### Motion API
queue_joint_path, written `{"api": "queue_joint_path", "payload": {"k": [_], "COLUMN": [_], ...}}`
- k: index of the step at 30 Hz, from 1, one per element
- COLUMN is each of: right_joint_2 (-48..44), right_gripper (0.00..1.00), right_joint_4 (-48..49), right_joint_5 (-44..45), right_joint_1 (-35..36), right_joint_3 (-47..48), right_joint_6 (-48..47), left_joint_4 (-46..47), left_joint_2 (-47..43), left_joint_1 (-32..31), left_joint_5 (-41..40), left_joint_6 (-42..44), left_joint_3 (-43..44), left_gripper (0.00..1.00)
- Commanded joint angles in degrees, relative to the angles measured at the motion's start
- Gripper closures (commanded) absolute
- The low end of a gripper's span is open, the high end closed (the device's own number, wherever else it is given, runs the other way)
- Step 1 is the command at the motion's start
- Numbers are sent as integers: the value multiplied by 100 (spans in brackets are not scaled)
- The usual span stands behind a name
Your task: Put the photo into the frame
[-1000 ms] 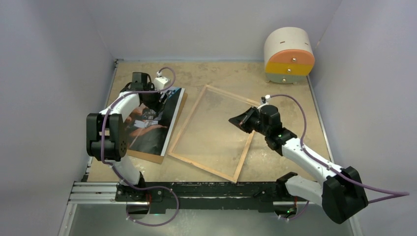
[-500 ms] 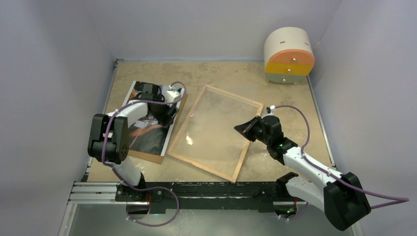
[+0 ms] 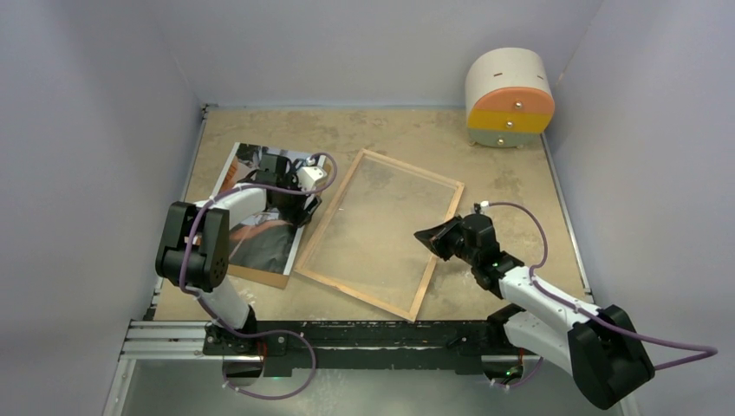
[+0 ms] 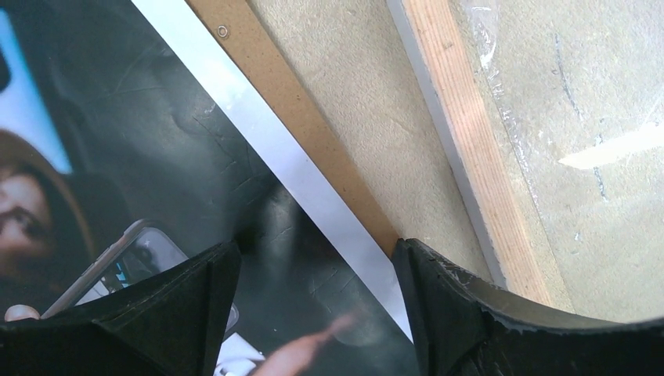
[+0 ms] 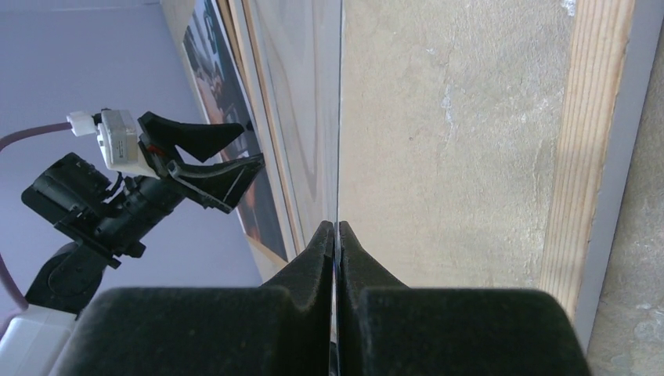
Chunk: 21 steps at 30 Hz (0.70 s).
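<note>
Two things have shifted in the last second, and both point to a pick-up of the photo [image 3: 260, 236] being set up. That print lies flat just left of the frame [image 3: 323, 227], on top of a brown hardboard sheet [image 4: 290, 86], well short of where it has to end up. The left gripper [image 4: 315, 249], which a second ago hung over the end of the print farthest from the arm bases, has come round to the print's edge that faces the frame and spread its fingers. It is released and holds nothing, one finger over the dark picture and the other over the white border and the strip of board beside it. The right gripper [image 5: 335, 231] has drawn back along the frame's right side and is clenched tight, apparently on the thin edge of the glass pane [image 3: 381, 217] (the wrist view shows that edge running straight out from between the fingertips). My reading is that the frame is steadied and the print's frame-side edge is about to be pinched, so nothing has gone in yet.
</note>
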Motion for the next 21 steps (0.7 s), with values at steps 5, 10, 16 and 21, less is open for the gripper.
{"api": "queue_joint_path", "payload": {"k": [5,10,16,21], "right_joint_2": [104,5,-29,200], "right_gripper": [100,100,100,100], "right_joint_4": [702,1034,1043,1234], "right_joint_5": [-65,-73,-118,-139], "right_joint_1": [11,11,11,11], "right_joint_3": [-263,-462,-487,-446], "right_joint_6": [430,534,331,228], "left_joint_4": [135,70,6,-24], "left_joint_2": [-111,-114,-109,-138], "left_joint_1": [-64,-106,-164,-226], "left_joint_5": [187,369,539,600], "left_joint_6": [246,240,273,331], "left_joint_3": [-164,-196,-231,-283], "left_gripper": [28,31,34,34]}}
